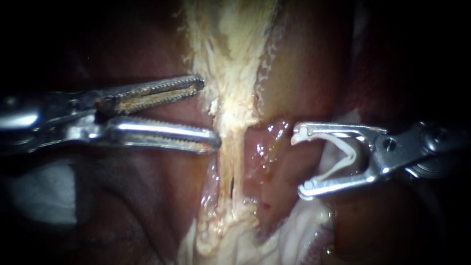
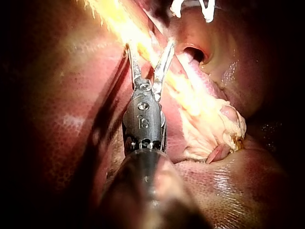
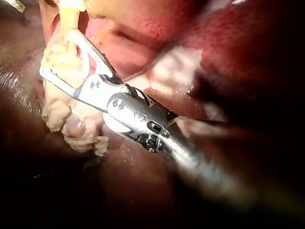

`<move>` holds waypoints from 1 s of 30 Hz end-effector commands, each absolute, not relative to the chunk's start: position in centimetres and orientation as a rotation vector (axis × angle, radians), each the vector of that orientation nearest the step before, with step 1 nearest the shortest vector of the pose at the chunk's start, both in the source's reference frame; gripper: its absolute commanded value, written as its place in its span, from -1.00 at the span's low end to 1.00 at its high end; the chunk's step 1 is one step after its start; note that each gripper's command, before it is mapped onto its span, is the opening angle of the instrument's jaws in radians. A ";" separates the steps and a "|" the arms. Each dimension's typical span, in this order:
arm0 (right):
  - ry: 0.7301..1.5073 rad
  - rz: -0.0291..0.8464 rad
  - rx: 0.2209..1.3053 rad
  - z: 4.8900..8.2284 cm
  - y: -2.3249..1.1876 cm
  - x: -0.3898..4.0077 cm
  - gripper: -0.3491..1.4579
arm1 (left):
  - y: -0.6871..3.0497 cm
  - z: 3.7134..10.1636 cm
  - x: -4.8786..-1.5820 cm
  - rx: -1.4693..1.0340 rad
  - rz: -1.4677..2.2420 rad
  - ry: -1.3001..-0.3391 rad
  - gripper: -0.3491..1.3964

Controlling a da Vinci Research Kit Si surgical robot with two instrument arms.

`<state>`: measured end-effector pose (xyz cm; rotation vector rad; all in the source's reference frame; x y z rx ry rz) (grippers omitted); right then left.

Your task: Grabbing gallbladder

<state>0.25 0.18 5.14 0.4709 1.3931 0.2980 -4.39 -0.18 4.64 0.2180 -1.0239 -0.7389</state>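
- Close view of tissue with a pale fibrous strand [image 1: 230,59] running down the middle. Every place below is given from this strand.
- The grab is not yet made. The approach looks nearly complete, and the closing on tissue is what remains.
- The left instrument [image 1: 208,113] reaches in to one edge of the strand. Its two long toothed jaws stand wide apart with nothing between them.
- The lower jaw's tip meets the strand's edge. The upper tip sits just beside that edge, and it is not clear whether it touches.
- The gallbladder [image 1: 299,73], taken here to be the pale yellowish body, runs down into the strand. It is continuous with the strand and its lower end is right at the left jaws' tips.
- In the left wrist view the strand passes just ahead of the open jaws, with other tissue beyond it.
- The right instrument [image 1: 300,162] waits on the other side of the strand, near it but not touching.
- Its jaws are spread wide around an open white clip [image 1: 349,156], whose legs lie against both jaws. No tissue is between them.
- Dark red liver [image 1: 147,211] lies on the left instrument's side of the strand.
- To finish, the left jaws probably need to close on the near edge of the pale tissue, at the gallbladder's lower end.
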 end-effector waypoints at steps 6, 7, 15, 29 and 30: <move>1.394 0.298 0.471 5.13 0.18 0.26 0.01 | -0.17 4.73 -4.45 0.215 -0.787 -0.987 -0.03; 1.394 0.298 0.471 5.12 0.18 0.26 0.01 | -0.16 4.76 -4.46 0.215 -0.796 -0.982 -0.03; 1.396 0.298 0.472 5.08 0.17 0.27 0.01 | -0.09 4.89 -4.53 0.204 -0.837 -0.958 -0.08; 1.396 0.298 0.472 5.08 0.17 0.28 0.01 | 0.02 5.06 -4.57 0.241 -0.955 -0.802 -1.00; 1.396 0.298 0.472 5.08 0.16 0.27 0.01 | 0.02 5.06 -4.55 0.245 -0.959 -0.789 -1.00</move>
